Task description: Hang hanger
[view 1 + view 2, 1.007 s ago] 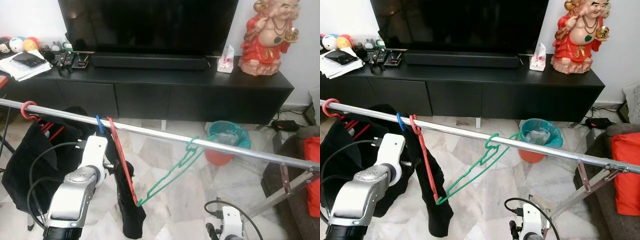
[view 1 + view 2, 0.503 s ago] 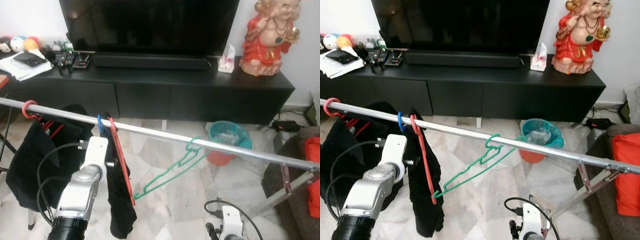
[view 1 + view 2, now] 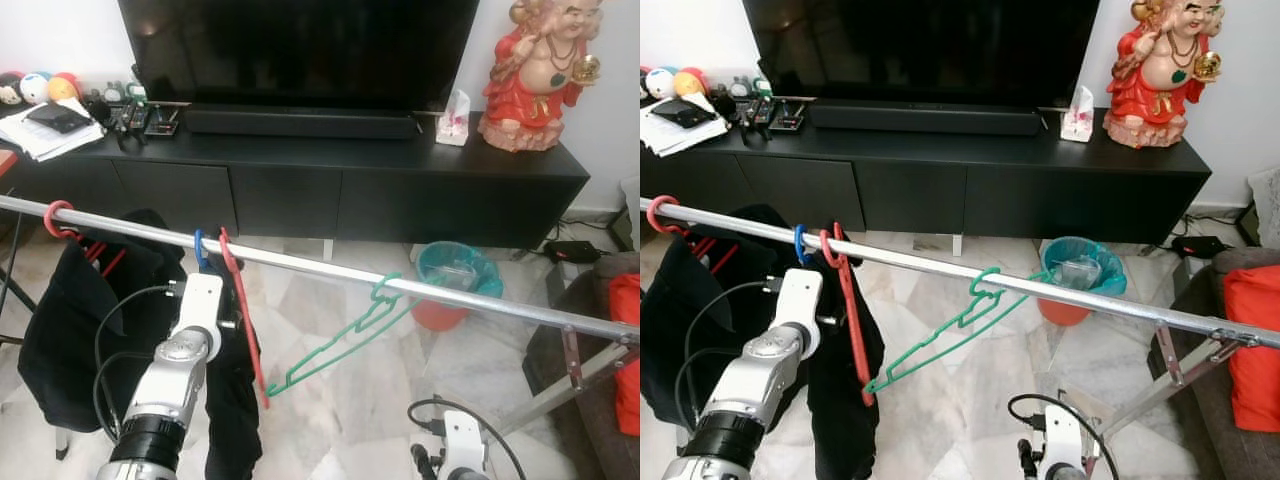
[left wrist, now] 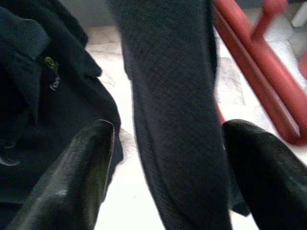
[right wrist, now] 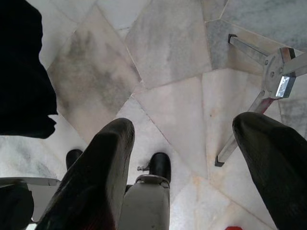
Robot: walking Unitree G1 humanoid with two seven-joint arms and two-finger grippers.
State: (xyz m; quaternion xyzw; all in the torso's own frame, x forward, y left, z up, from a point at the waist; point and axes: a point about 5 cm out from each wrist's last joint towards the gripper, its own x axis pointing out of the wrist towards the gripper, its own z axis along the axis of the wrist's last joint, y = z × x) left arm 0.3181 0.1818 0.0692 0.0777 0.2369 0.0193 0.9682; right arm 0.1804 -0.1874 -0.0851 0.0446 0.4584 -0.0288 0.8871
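Several hangers share the smooth silver rail (image 3: 300,268) in front of me, among them a flat red plastic hanger (image 3: 243,320) carrying a limp black garment (image 3: 232,420), and a thin green wire-like hanger (image 3: 335,345) hooked further to my right, tilted so its lower corner swings toward the red one. My left hand (image 4: 163,158) sits just below the rail beside the red hanger; through its wrist camera I see both glossy black fingers (image 4: 76,177) spread wide, with a fold of the garment's coarse dark weave hanging between them, not pinched. A second black garment (image 3: 70,330) droops from a red hook (image 3: 55,215) at the rail's far left end. My right hand (image 5: 187,163) hangs low, its rounded fingers held apart over the veined marble floor (image 5: 168,62). Behind the rail stands a long matte black TV cabinet (image 3: 330,180) with a shiny red figurine (image 3: 540,75) on it.
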